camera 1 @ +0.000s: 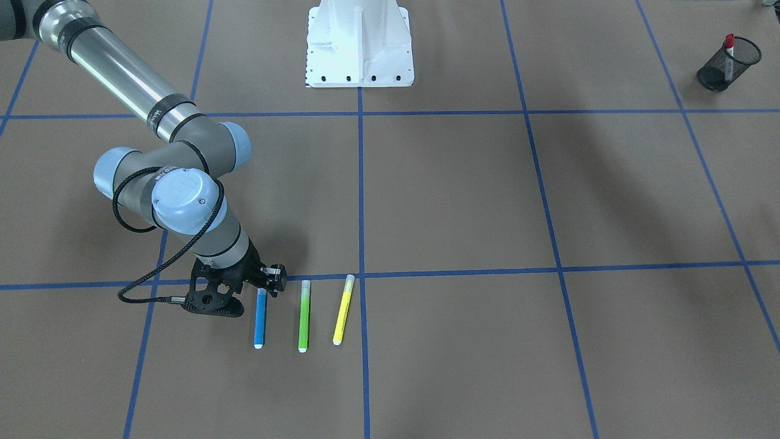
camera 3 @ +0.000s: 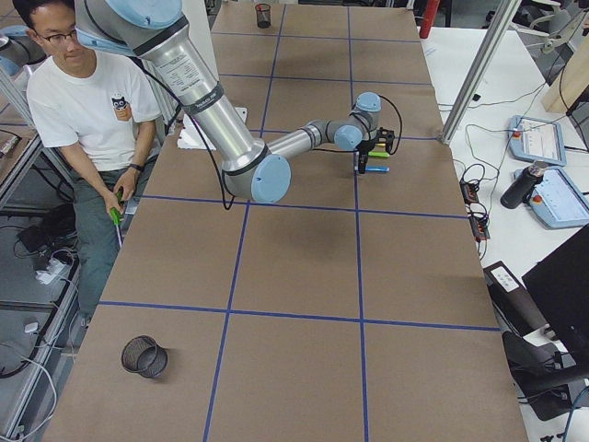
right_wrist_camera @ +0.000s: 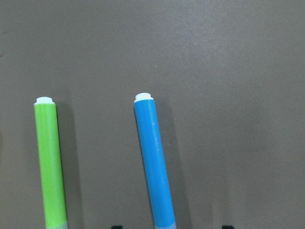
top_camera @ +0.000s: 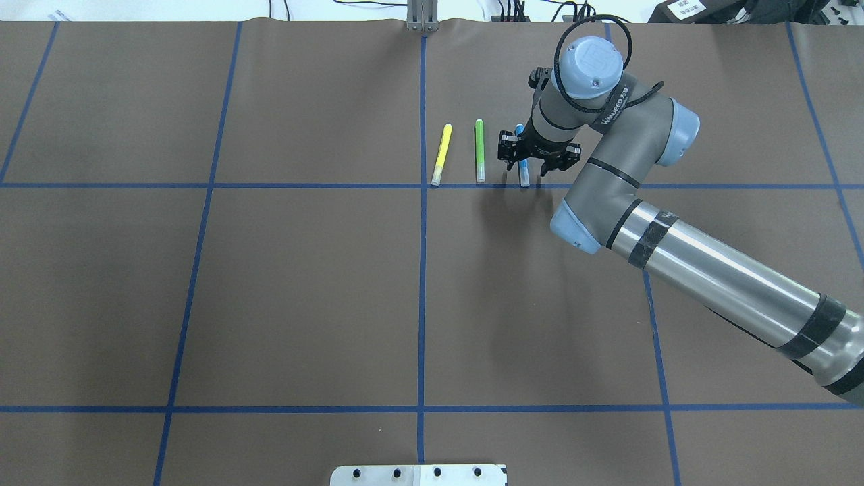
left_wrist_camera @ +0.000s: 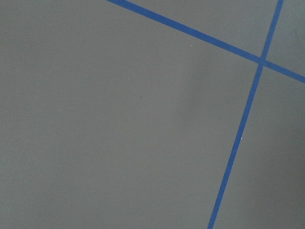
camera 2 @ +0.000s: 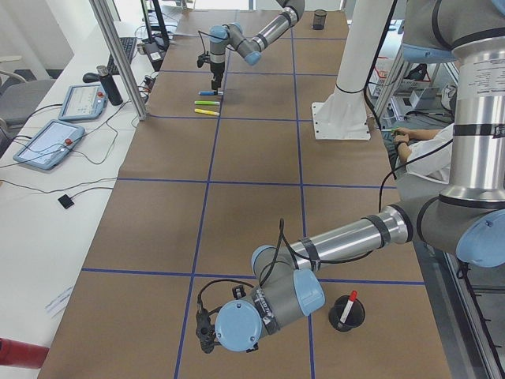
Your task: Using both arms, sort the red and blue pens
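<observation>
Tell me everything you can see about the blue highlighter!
The blue highlighter is a slim stick that looks like smooth plastic. It has a bright blue barrel, a small white plug at one end and a clear cap at the other. It lies flat on the brown table beside the green highlighter, roughly parallel and not touching it. The right pincer hangs open over its cap end, one finger on each side, not gripping it.

A robotics lab: robot arms (camera 2: 347,237) are reaching over a brown table (top_camera: 304,304) that is carrying a blue tape grid (top_camera: 422,270). Teach pendants (camera 2: 46,144) are lying on a white bench (camera 2: 31,205) at nine o'clock, and a person (camera 3: 87,110) is sitting alongside.
</observation>
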Action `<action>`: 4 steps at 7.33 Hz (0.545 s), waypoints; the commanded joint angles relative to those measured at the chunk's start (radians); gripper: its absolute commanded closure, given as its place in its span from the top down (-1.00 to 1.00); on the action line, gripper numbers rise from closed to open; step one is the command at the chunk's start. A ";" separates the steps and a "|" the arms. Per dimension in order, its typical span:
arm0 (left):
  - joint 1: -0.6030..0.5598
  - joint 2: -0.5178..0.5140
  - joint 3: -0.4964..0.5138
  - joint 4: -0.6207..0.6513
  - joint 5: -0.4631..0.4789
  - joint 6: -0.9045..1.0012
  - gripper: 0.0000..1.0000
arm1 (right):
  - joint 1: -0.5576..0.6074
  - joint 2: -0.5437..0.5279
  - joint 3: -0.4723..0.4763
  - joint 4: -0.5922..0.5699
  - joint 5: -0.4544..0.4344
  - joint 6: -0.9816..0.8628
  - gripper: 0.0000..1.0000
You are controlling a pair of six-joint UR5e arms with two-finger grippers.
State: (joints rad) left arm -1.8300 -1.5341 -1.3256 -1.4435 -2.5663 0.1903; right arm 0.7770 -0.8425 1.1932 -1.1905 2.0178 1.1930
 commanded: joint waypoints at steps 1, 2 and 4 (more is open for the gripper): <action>0.000 0.000 -0.001 0.002 -0.015 0.000 1.00 | -0.001 -0.007 -0.001 0.002 0.002 0.007 -0.01; 0.000 0.000 -0.001 0.002 -0.018 0.000 1.00 | -0.001 -0.009 -0.001 0.002 0.002 0.007 -0.01; 0.002 0.000 -0.001 0.003 -0.018 0.000 1.00 | -0.005 -0.010 -0.001 0.002 0.002 0.007 -0.02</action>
State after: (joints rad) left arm -1.8291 -1.5340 -1.3268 -1.4417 -2.5837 0.1902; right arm 0.7742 -0.8511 1.1919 -1.1888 2.0202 1.1995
